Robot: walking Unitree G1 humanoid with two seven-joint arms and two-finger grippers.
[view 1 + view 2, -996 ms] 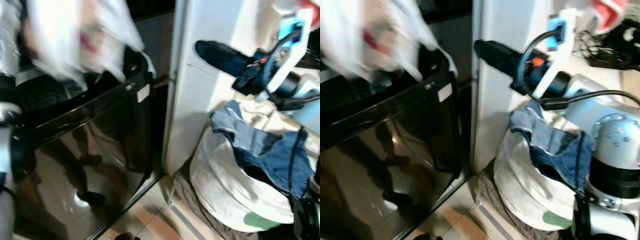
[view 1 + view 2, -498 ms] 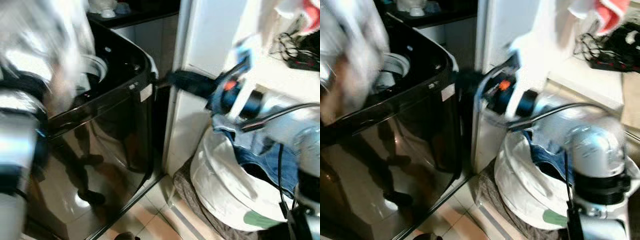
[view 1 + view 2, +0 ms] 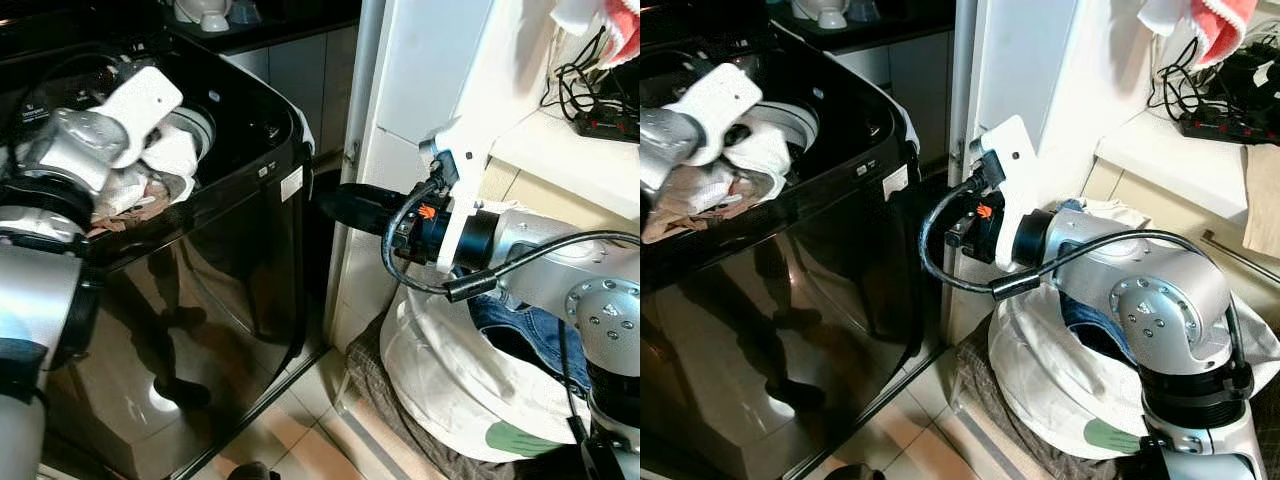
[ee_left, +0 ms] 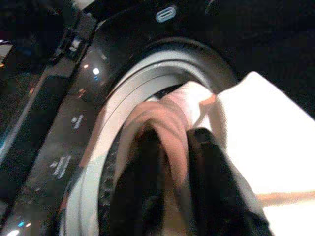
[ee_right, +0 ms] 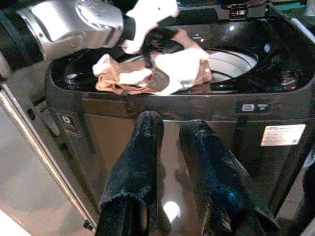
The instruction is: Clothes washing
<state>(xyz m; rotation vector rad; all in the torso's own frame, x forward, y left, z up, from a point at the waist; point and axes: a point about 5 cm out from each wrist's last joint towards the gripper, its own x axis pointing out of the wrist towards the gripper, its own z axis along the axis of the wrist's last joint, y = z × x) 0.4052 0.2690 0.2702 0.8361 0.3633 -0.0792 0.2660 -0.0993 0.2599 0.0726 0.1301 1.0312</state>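
Note:
A black top-loading washing machine (image 3: 210,290) stands on my left, its pale drum rim (image 4: 123,98) showing under the open top. My left gripper (image 4: 172,140) is over the drum mouth, shut on a white and pink garment (image 3: 160,170) that bunches on the washer's top and hangs at the drum's edge. The cloth runs between its two black fingers (image 4: 206,162). My right gripper (image 3: 340,205) reaches level toward the washer's right side, in the gap by the white cabinet. Its fingers (image 5: 142,147) stand slightly apart and hold nothing.
A white laundry bag (image 3: 450,370) with blue jeans (image 3: 530,335) in it sits on the floor under my right arm. The tall white cabinet (image 3: 420,70) stands close behind it. A shelf with a power strip and cables (image 3: 600,100) is at the far right. Tiled floor (image 3: 300,440) lies between washer and bag.
My left arm has swung the white garment down from high in front of me onto the washer's drum opening. My right arm has moved left, from above the bag to beside the washer.

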